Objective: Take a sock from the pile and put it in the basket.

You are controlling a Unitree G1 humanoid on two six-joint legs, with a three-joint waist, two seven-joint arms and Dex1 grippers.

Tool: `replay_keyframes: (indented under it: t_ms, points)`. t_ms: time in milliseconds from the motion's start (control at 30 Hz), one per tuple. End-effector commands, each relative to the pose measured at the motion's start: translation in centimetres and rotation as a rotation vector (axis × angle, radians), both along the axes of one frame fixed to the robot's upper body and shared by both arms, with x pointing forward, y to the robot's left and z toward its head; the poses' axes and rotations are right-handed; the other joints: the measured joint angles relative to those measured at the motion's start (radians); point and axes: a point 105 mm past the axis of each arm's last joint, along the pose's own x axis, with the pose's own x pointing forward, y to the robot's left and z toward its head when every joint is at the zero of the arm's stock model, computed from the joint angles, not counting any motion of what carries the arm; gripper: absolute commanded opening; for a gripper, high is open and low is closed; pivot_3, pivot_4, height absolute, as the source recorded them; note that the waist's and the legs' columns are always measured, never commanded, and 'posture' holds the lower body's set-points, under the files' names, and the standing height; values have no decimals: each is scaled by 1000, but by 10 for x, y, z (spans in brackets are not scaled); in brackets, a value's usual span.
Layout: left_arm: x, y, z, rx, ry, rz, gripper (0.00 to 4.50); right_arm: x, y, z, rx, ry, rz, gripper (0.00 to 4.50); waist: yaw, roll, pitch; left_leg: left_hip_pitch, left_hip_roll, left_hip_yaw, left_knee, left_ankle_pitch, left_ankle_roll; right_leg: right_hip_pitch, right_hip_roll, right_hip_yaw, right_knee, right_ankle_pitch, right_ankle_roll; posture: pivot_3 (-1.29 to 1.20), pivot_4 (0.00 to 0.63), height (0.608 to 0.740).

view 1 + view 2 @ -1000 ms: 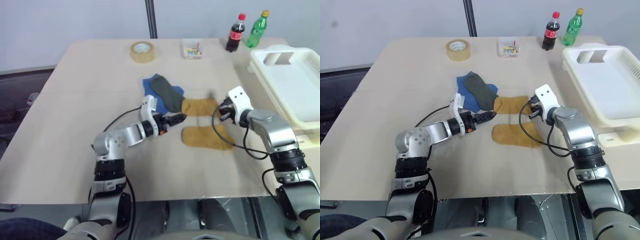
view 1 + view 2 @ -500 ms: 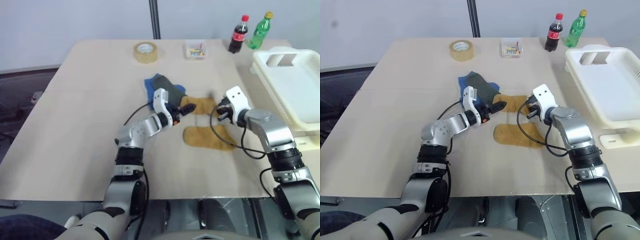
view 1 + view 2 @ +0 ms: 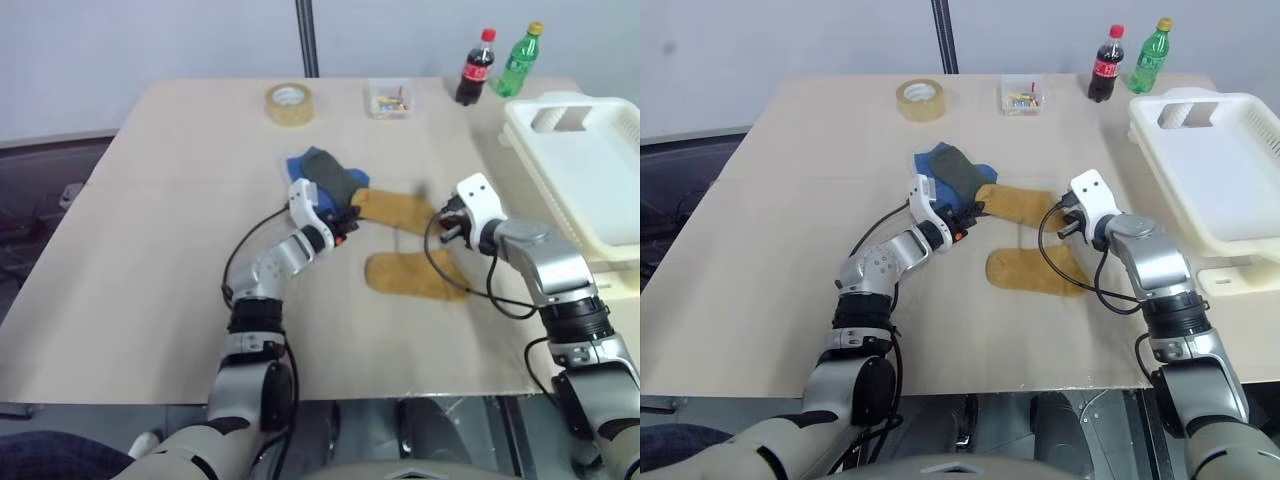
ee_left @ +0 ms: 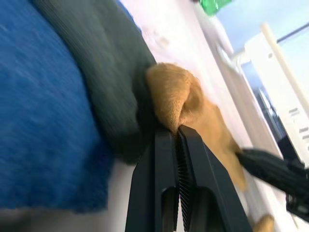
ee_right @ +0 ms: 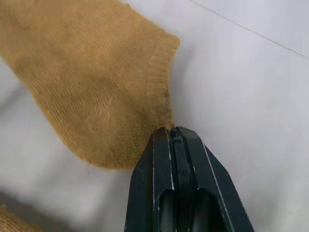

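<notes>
Mustard-yellow sock (image 3: 395, 209) is pinched at opposite ends by left tool (image 4: 175, 128) and right tool (image 5: 170, 128), both arms outstretched.

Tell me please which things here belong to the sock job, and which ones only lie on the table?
Belong to the job:
- mustard sock, both grippers shut on it
- second mustard sock
- pile of blue and dark green socks
- white basket
- left gripper
- right gripper

Just lying about:
- tape roll
- small clear box
- cola bottle
- green bottle
</notes>
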Motion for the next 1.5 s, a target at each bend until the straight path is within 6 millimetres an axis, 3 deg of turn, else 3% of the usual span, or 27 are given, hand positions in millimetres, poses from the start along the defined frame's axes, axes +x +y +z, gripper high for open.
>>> replay_keyframes:
  t_ms: [33,133,267,367,467,633,833,1167,1333,1400,1467,1500]
  points:
    - [-11,-8,22,-48,-102,-62,32,-1,-7,15,-2,-52,-11,0,0,0,0,0,0,0,0,0,0,0,0,0,0,0,0,0,150,738]
    - [-36,-16,32,-68,-168,-173,32,-6,-7,29,20,-75,-4,0,-2,0,0,0,0,0,0,0,0,0,0,0,0,0,0,0,150,738]
    - [-57,-11,37,9,-218,-203,32,-23,-7,45,40,-88,16,0,-1,0,0,-1,1,0,-1,0,0,-1,0,0,-1,0,0,0,150,738]
    - [-79,-10,52,3,-255,-216,32,-44,-3,60,74,-86,36,0,0,0,0,-1,2,0,-1,0,0,-1,0,1,-1,0,0,0,150,738]
    - [-99,-8,50,13,-238,-193,32,-73,2,67,120,-43,59,0,2,0,0,-1,2,0,-1,0,0,0,0,1,-1,0,0,0,150,738]
    - [-121,-14,14,105,-111,-229,32,-107,-7,54,129,63,26,0,6,-1,-1,0,1,-1,-1,-3,4,1,0,-1,-2,0,0,0,150,738]
    - [-128,-23,-13,139,-7,-255,32,-116,-10,38,139,101,-17,0,4,-1,-1,1,1,-1,0,-3,4,1,0,-1,-1,0,0,0,150,738]
    - [-134,-27,-19,159,22,-316,32,-119,-12,30,122,123,-44,0,2,0,-1,1,1,0,0,-2,4,1,0,0,0,0,0,0,150,738]
    - [-133,-28,-22,149,48,-320,0,-126,-11,27,93,140,-13,1669,3,-1,-1,1,1,0,0,-2,4,1,0,0,0,0,0,0,150,738]
    - [-131,-28,-23,154,47,-314,0,-118,-10,44,65,40,-7,2491,2,-1,-1,1,1,0,0,-3,4,1,0,0,0,0,0,0,150,738]
    - [-130,-29,-23,148,47,-318,0,-112,1,65,33,-90,72,2491,-1,0,-1,1,1,0,0,-3,4,1,0,0,0,0,0,0,150,738]
    - [-129,-29,-22,146,47,-318,318,-112,11,68,-7,-133,132,2531,-1,0,-1,1,1,1,0,-3,4,1,0,0,0,0,0,0,150,738]
